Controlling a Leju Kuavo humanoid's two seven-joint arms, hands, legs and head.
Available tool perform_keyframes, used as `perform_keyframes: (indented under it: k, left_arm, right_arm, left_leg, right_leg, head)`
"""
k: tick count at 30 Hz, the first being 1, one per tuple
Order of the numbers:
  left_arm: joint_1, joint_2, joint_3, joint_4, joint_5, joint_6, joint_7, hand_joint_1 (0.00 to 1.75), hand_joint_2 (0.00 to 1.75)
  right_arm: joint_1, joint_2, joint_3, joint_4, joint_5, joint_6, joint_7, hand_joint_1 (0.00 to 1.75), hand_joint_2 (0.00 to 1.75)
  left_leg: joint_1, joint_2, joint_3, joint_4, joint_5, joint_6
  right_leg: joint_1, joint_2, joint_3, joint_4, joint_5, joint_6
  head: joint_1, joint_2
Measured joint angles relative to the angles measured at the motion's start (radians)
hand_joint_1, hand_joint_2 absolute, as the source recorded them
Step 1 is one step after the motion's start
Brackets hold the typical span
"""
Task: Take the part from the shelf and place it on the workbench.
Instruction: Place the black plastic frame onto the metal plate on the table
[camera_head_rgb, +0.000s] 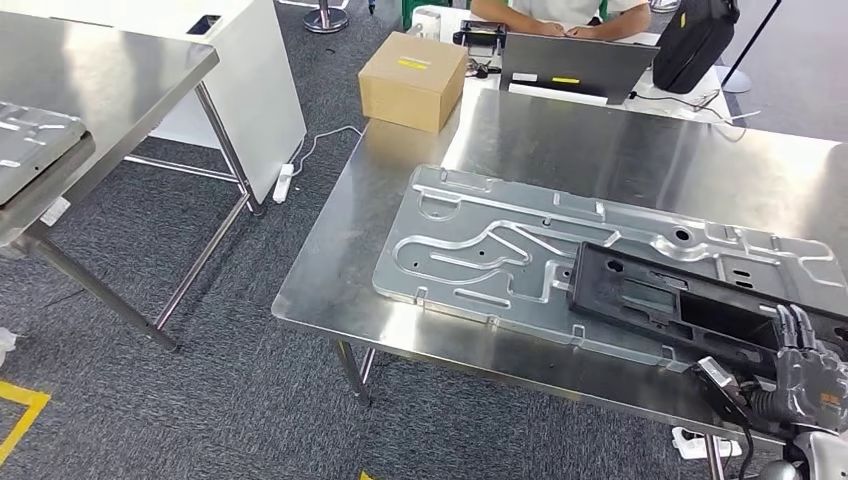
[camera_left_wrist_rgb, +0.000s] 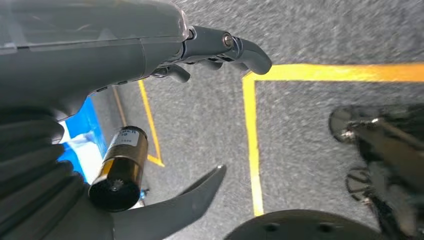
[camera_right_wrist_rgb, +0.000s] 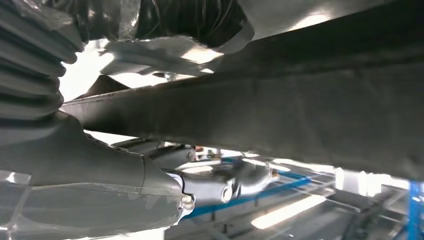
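A long black plastic part (camera_head_rgb: 680, 300) lies across a large stamped metal plate (camera_head_rgb: 480, 250) on the steel workbench (camera_head_rgb: 580, 140). At the bench's near right corner my right hand (camera_head_rgb: 805, 375) is open at the part's near end, fingers (camera_head_rgb: 792, 325) over its top edge. In the right wrist view the dark part (camera_right_wrist_rgb: 300, 110) runs close across the picture above my right hand (camera_right_wrist_rgb: 75, 170), whose thumb sits under it. My left hand (camera_left_wrist_rgb: 100, 50) hangs over the carpet, fingers apart and holding nothing.
At the bench's far end are a cardboard box (camera_head_rgb: 412, 80), a laptop (camera_head_rgb: 575, 65), a black bag (camera_head_rgb: 695, 40) and a seated person (camera_head_rgb: 560, 12). A second steel table (camera_head_rgb: 90, 80) stands to the left, across a carpeted aisle. Yellow tape (camera_left_wrist_rgb: 252, 140) marks the floor.
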Motion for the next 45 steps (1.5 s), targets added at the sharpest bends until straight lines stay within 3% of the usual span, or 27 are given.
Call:
perform_keyframes:
  k: [2,5,7,16,18,24,35,45]
  left_arm:
    - [-0.002,-0.001,0.000,0.000,0.000,0.000,0.000,0.00,0.00]
    - [0.000,-0.002,0.002,0.000,-0.001,0.000,0.000,0.00,0.00]
    - [0.000,-0.002,0.004,0.000,-0.001,0.000,0.000,0.00,0.00]
    - [0.000,-0.003,0.016,0.000,-0.007,0.001,-0.002,0.00,0.00]
    - [0.000,-0.003,0.018,0.000,-0.008,0.002,-0.003,0.00,0.00]
    - [0.000,-0.005,0.025,0.000,-0.013,0.007,-0.006,0.00,0.00]
    - [0.001,-0.017,0.044,0.000,-0.024,0.022,-0.007,0.00,0.00]
    - [0.001,-0.021,0.050,0.000,-0.025,0.023,-0.006,0.00,0.00]
  right_arm:
    - [-0.022,0.000,0.001,0.044,0.003,-0.006,0.000,0.00,0.00]
    - [-0.041,0.002,0.004,0.091,0.009,-0.009,-0.001,0.00,0.00]
    - [-0.047,0.003,0.009,0.111,0.014,-0.012,0.000,0.00,0.00]
    - [-0.031,0.033,0.039,0.125,0.036,-0.028,0.006,0.00,0.00]
    - [-0.024,0.039,0.046,0.115,0.041,-0.040,0.012,0.00,0.00]
    - [0.044,0.083,0.066,-0.010,0.098,-0.072,0.021,0.00,0.00]
    - [0.241,0.239,0.069,-0.523,0.253,-0.074,-0.021,0.00,0.00]
    - [0.280,0.275,0.069,-0.670,0.263,-0.073,-0.035,0.00,0.00]
  left_leg:
    - [0.001,0.000,0.002,-0.009,0.002,0.002]
    - [0.002,0.001,0.004,-0.012,0.006,0.005]
    - [0.001,0.001,0.004,-0.012,0.007,0.007]
    - [-0.002,0.000,0.002,-0.011,0.006,0.016]
    - [-0.003,0.000,0.002,-0.011,0.005,0.017]
    - [-0.002,-0.002,0.002,-0.012,0.004,0.017]
    - [-0.002,-0.005,0.002,-0.015,0.003,0.013]
    - [-0.001,-0.005,0.002,-0.015,0.003,0.012]
  right_leg:
    - [0.006,0.001,0.003,-0.001,-0.010,-0.008]
    - [0.009,-0.002,0.007,-0.006,-0.009,-0.040]
    - [0.010,-0.003,0.010,-0.010,-0.004,-0.045]
    - [0.005,-0.005,0.012,-0.019,0.009,0.003]
    - [0.005,-0.005,0.012,-0.019,0.008,0.008]
    - [0.005,-0.006,0.010,-0.017,0.005,0.012]
    - [0.006,-0.013,0.005,-0.008,-0.002,0.005]
    - [0.006,-0.013,0.005,-0.008,-0.003,0.003]
  head:
    - [0.001,0.000]
    - [0.001,0.000]
    - [0.001,0.000]
    - [0.001,0.000]
    - [0.001,0.000]
    - [0.001,0.000]
    - [0.001,0.000]
    - [0.001,0.000]
